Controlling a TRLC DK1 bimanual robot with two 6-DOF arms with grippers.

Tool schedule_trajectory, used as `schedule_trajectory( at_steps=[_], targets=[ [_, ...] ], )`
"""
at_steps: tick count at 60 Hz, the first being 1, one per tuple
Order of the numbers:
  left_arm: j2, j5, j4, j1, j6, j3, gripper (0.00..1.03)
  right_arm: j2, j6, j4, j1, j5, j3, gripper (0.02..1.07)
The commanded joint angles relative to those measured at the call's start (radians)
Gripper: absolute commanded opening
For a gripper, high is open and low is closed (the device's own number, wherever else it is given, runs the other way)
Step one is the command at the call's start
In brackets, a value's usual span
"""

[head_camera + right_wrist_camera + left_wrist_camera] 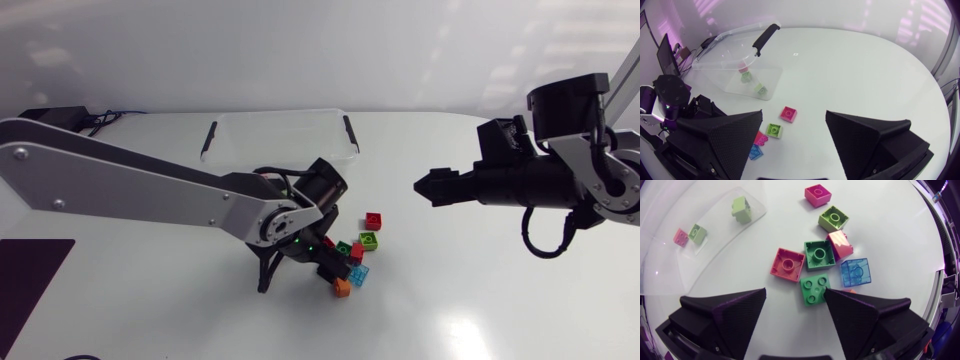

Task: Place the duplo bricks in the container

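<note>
Several duplo bricks lie in a loose pile [358,255] in front of the clear container [280,140]. My left gripper [328,268] hangs low over the pile, open. In the left wrist view a green brick [815,287] lies between the fingers [865,315], against one of them only. Ahead of it lie a pink brick [788,264], a dark green one [819,254], a clear blue one [856,272] and a magenta one [818,194]. The container [715,225] holds three small bricks. My right gripper [425,185] hovers open to the right, with nothing between its fingers.
The container's two black handles [209,140] stand up at its ends. In the right wrist view the container [735,55] lies ahead and the left arm [670,97] is beside the pile. A dark mat [30,275] sits at the table's left edge.
</note>
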State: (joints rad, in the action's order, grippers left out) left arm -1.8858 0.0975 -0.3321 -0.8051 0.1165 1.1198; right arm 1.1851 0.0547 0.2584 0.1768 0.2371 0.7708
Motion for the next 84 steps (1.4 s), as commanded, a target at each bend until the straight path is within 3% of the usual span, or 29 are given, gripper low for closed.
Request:
schedule_trajectory(
  at_steps=[1, 43, 73, 84],
  targets=[
    [-0.041, 0.011, -0.019, -0.014, 0.034, 0.046, 0.81, -0.024, -0.016, -0.007, -0.011, 0.008, -0.030, 0.94],
    [-0.139, 0.004, -0.268, -0.059, 0.086, 0.230, 0.81, -0.074, -0.023, 0.038, -0.022, 0.016, -0.053, 0.94],
    [-0.059, 0.010, -0.409, 0.063, 0.077, 0.149, 0.81, -0.119, -0.046, 0.076, -0.019, 0.018, -0.061, 0.94],
    [0.028, 0.001, -0.395, 0.015, 0.048, 0.164, 0.82, -0.127, -0.053, 0.081, -0.017, 0.018, -0.068, 0.94]
  ],
)
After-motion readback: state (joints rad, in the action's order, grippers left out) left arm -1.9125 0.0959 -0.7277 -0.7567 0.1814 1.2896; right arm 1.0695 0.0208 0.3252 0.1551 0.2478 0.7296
